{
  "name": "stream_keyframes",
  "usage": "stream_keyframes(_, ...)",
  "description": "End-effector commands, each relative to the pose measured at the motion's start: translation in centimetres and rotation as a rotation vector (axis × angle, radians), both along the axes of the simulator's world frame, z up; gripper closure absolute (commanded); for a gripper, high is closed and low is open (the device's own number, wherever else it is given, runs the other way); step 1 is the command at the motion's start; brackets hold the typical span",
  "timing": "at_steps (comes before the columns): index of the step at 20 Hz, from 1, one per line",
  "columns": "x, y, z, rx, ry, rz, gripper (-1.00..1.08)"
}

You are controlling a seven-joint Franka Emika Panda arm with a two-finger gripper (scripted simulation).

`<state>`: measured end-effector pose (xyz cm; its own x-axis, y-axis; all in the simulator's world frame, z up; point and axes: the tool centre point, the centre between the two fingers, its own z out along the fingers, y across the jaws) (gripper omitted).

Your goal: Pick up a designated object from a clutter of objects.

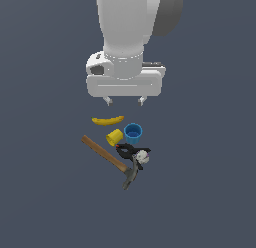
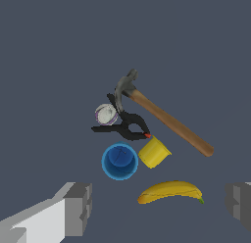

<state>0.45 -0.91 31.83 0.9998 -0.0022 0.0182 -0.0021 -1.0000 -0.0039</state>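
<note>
The tabletop (image 1: 45, 192): plain dark blue-grey surface, flat, uniform, filling both the exterior and wrist views. No visible edges, markings or texture, though the render is probably too coarse to show any.

The hammer head is covering part of the clamp; the hand's fingers (image 2: 76, 207) are running off the wrist frame's lower corners.

White robot arm with a pale two-fingered gripper (image 1: 124, 100), fingers spread apart, hanging above a small clutter on a dark grey-blue floor (image 1: 45, 192). Contents: curved yellow banana (image 1: 107, 120); yellow cup lying on its side (image 1: 114, 137); upright blue cup (image 1: 133, 133) just beside it; black clamp (image 1: 129, 152) with white ball (image 1: 142, 155). Long brown wooden-handled hammer with dark grey metal claw head (image 1: 107, 157), lying diagonally, head nearest the clamp.
</note>
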Motion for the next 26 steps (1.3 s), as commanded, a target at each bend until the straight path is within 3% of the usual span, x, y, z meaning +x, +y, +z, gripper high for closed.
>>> stream_keyframes(1, 0.0, 0.0, 0.0, 0.0, 0.0, 0.0, -0.92)
stream_keyframes(14, 0.2, -2.0, 1.0, -0.002, -0.034, -0.059, -0.92)
stream_keyframes(26, 1.2, -2.7, -1.7, -0.007, -0.027, 0.041, -0.92)
